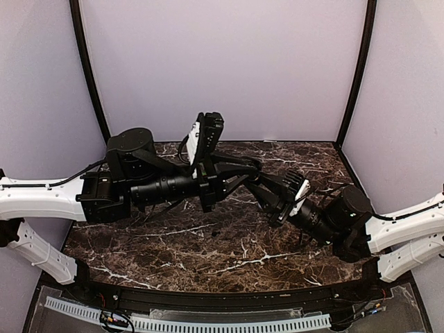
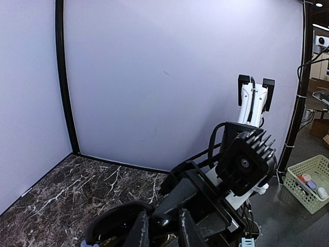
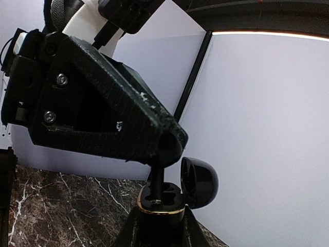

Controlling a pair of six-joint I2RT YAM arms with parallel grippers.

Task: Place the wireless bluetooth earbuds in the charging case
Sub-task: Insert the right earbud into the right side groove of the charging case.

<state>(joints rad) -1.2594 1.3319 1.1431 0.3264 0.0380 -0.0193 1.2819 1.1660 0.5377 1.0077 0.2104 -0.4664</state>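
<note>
Both arms share one look: the left arm [image 1: 41, 199] and right arm [image 1: 409, 223] have glossy white shells on their long links and matte black drum-shaped joints [image 1: 132, 147], with thin black cables [image 1: 48, 184] along the white. The left claw [image 3: 162, 150] is an angular black wedge, two silver screws [image 3: 56, 80] at nine o'clock, white scuffs along its edge. A black finned block [image 2: 247, 162] with a round lens sits at the right wrist.

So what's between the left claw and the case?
A dark earbud, pinched in the left claw, reaching into the open case; right wrist view.
</note>
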